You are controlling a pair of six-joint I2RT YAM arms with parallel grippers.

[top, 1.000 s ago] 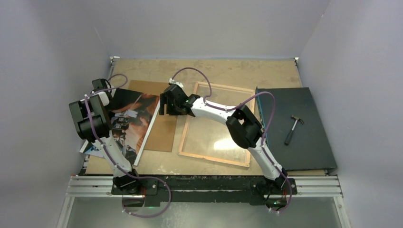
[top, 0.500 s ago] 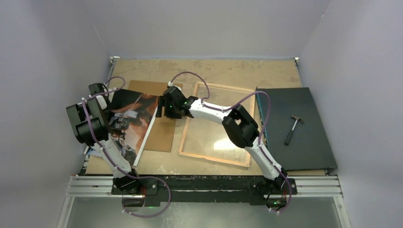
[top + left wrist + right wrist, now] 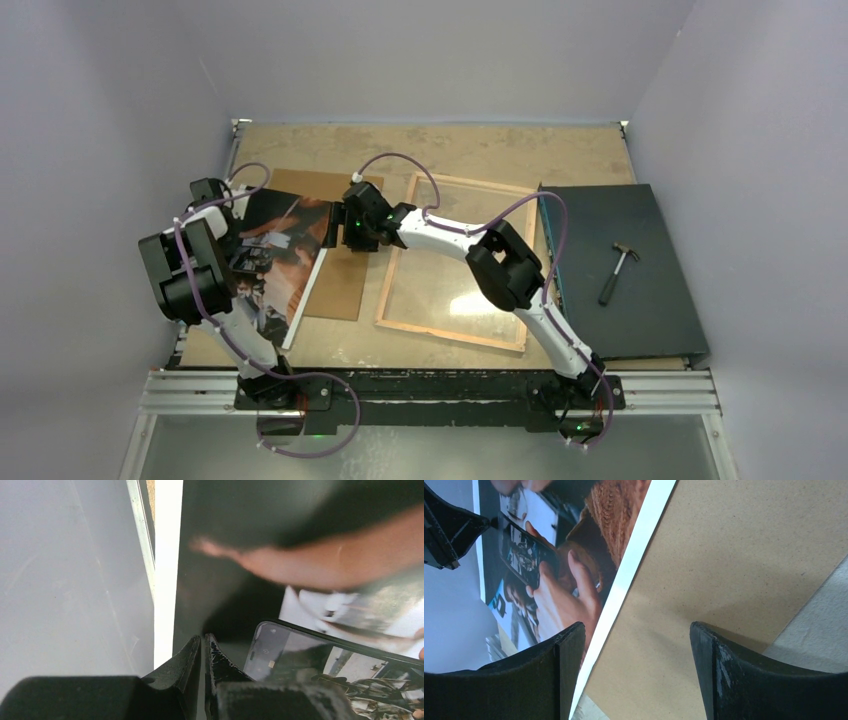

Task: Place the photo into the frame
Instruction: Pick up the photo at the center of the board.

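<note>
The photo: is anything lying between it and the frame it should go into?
Yes. The brown backing board lies flat between the photo and the frame, and the right end effector hovers open over the photo's near edge and that board.

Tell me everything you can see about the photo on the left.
The photo is a large paper print with a white border, showing hands in an orange-brown knit sleeve holding a phone. It lies image-up at the left, its right part over the brown backing board. The left end effector is shut on its left edge; the open right end effector straddles its right edge.
</note>
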